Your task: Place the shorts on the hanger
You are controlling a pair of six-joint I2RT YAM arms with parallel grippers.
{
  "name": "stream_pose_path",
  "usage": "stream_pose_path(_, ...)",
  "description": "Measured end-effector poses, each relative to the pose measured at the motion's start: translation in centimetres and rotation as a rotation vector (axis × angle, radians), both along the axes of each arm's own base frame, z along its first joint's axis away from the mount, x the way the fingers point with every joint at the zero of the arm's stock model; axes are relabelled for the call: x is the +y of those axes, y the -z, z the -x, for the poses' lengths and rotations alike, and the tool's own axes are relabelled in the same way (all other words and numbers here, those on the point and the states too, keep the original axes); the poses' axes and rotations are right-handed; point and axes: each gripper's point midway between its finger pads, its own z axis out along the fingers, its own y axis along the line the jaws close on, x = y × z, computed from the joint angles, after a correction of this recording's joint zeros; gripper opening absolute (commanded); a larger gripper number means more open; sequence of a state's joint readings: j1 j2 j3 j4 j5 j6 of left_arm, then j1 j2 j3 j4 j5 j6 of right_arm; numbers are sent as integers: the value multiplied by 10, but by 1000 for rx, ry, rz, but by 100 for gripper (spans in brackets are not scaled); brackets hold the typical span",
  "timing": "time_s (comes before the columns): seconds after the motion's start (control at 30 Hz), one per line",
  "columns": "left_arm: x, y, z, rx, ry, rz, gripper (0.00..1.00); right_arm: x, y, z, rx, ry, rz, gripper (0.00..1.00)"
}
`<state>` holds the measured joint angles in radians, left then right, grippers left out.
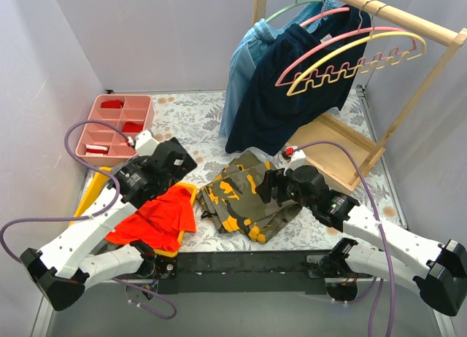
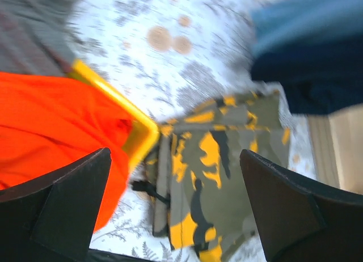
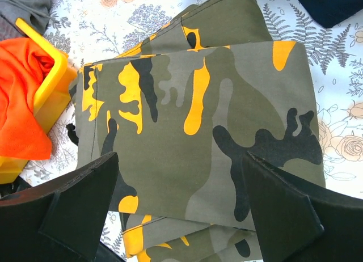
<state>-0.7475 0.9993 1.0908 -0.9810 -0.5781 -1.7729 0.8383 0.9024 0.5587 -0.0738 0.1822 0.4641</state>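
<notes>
The orange-red shorts (image 1: pixel 157 219) lie bunched in a yellow bin (image 1: pixel 93 191) at the front left, spilling over its near edge. They also show in the left wrist view (image 2: pixel 51 126) and the right wrist view (image 3: pixel 22 97). The pink hanger (image 1: pixel 326 50) hangs bare on the wooden rack (image 1: pixel 408 20) at the back right. My left gripper (image 1: pixel 186 162) (image 2: pixel 175 154) is open, hovering above the bin's right corner, holding nothing. My right gripper (image 1: pixel 266 187) (image 3: pixel 180 157) is open over the camouflage garment (image 3: pixel 198 120), apart from the shorts.
The camouflage garment (image 1: pixel 244 198) lies folded mid-table beside the bin. Navy shorts (image 1: pixel 292 89) and a light blue garment (image 1: pixel 241 67) hang from the rack, with a yellow hanger (image 1: pixel 365 60) and a green hanger (image 1: pixel 292 9). A pink compartment tray (image 1: pixel 117 125) sits back left.
</notes>
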Motion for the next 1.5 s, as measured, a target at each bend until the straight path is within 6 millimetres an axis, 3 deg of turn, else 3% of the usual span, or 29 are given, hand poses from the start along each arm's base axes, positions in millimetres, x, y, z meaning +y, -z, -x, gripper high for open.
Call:
stream_pose_path(0.13,39,19,5,106,-151,-24,98,1,0,2,-3,-20,5,96)
stream_pose_path(0.27,59,40,19,201,-226,-43,98,4,1,4,-2,-44,6,96)
stream_pose_path(0.53,88,122,51,388,-352,-103,98,14,8,8,26,-96,2,97)
stream_pose_path(0.6,91,138,54,401,-371,-101,88,17,9,9,30,-109,-2,96)
stream_pose_path(0.63,92,143,53,398,-377,-96,61,18,9,9,31,-112,-4,96)
stream_pose_path(0.73,90,148,46,369,-374,-87,0,19,11,9,36,-119,-3,96)
stream_pose_path(0.8,87,141,36,318,-349,-75,0,19,11,9,36,-119,-3,96)
stream_pose_path(0.87,84,127,30,262,-309,-60,0,19,10,9,36,-119,-3,96)
stream_pose_path(0.97,75,74,16,109,-209,-9,0,19,9,8,32,-116,-2,96)
stream_pose_path(1.13,50,-72,-3,-239,34,78,0,25,-10,3,-1,-115,-30,96)
stream_pose_path(1.23,33,-132,2,-389,186,102,0,29,-24,-1,-25,-121,-50,96)
stream_pose_path(1.33,14,-174,11,-500,343,122,0,38,-37,-5,-50,-143,-74,96)
stream_pose_path(1.5,-18,-229,13,-623,533,155,0,57,-55,-6,-71,-209,-128,96)
